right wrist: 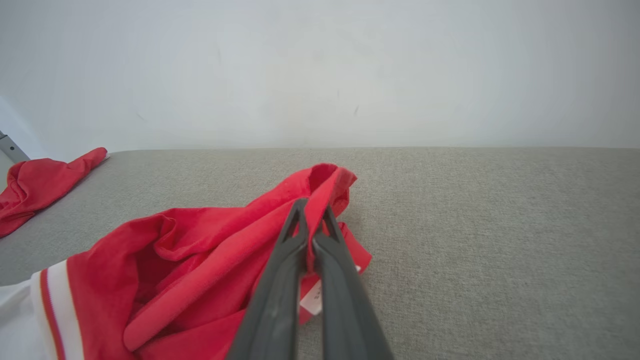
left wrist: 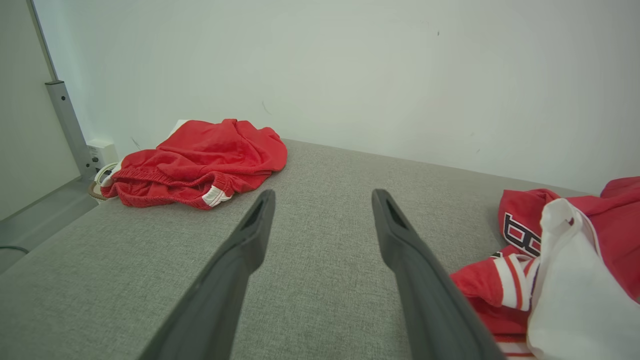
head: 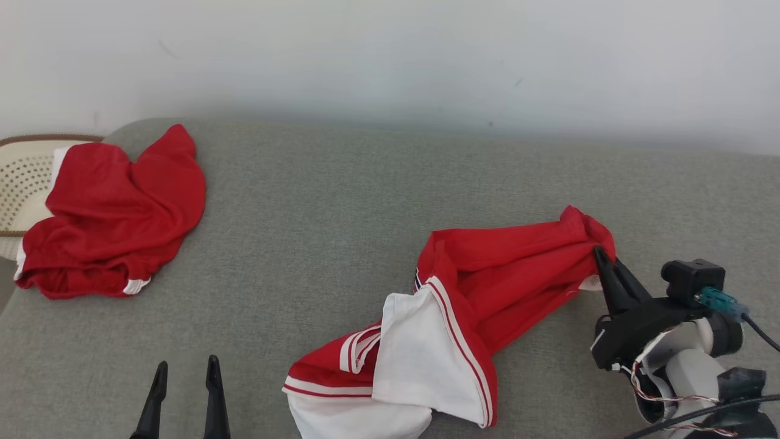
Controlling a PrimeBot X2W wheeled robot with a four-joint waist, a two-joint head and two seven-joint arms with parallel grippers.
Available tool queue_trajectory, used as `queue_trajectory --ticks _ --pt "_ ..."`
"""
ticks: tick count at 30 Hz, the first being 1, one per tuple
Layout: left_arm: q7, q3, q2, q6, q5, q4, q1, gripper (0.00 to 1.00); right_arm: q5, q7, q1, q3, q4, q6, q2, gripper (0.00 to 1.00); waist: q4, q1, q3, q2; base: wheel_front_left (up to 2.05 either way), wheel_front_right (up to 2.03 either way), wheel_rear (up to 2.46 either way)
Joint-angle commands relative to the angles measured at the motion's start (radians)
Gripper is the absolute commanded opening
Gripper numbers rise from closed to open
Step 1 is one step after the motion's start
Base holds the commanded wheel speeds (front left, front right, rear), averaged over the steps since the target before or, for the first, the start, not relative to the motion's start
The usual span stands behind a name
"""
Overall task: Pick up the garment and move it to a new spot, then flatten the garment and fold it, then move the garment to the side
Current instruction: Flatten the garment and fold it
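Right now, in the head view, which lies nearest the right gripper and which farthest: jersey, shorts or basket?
1. jersey: pinched in the right gripper, spreading to its left.
2. shorts: far off to the left.
3. basket: leftmost, partly under the shorts.

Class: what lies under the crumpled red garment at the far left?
Grey cushion and part of a cream perforated object with a brown rim; how far it runs beneath the red garment is hidden.

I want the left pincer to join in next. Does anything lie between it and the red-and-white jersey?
Nothing visible does: bare grey cushion separates the open left pincer from the jersey. The other red garment lies to the pincer's left, off that path.
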Motion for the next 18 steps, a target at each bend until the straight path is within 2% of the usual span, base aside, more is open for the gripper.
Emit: queue_trajectory --ticks 1,8,12,16,17,18 --pt "-0.004 0.001 -0.001 0.002 -0.013 0.006 0.022 1.00 0.009 0.015 0.030 -0.009 -0.031 0.000 -0.019 0.00 -0.042 0.0001 -0.028 -0.0001 0.00 0.00 0.00" --pt "-0.004 -0.008 -0.001 0.015 -0.024 0.000 0.024 1.00 0.008 0.199 0.227 -0.148 -0.374 0.000 -0.052 0.00 -0.086 0.0001 -0.024 -0.0001 0.00 0.00 0.00" --pt "-0.004 -0.012 -0.001 0.018 -0.032 -0.002 0.013 1.00 -0.017 0.322 0.357 -0.245 -0.581 0.000 -0.011 0.00 -0.104 0.0001 -0.005 -0.0001 0.00 0.00 0.00" --pt "-0.004 -0.020 -0.001 0.020 -0.037 0.005 -0.008 1.00 -0.038 0.390 0.429 -0.312 -0.659 0.000 0.026 0.00 -0.115 0.0001 0.014 -0.0001 0.00 0.00 0.00" --pt "-0.004 -0.021 0.000 0.018 -0.037 0.008 -0.013 1.00 -0.056 0.393 0.437 -0.326 -0.657 0.000 0.031 0.20 -0.116 0.0001 0.016 -0.0001 0.00 0.00 0.00" --pt "-0.004 -0.021 -0.001 0.017 -0.037 0.010 -0.016 1.00 -0.069 0.393 0.443 -0.337 -0.652 0.000 0.033 0.95 -0.117 0.0001 0.018 -0.0001 0.00 0.00 0.00"
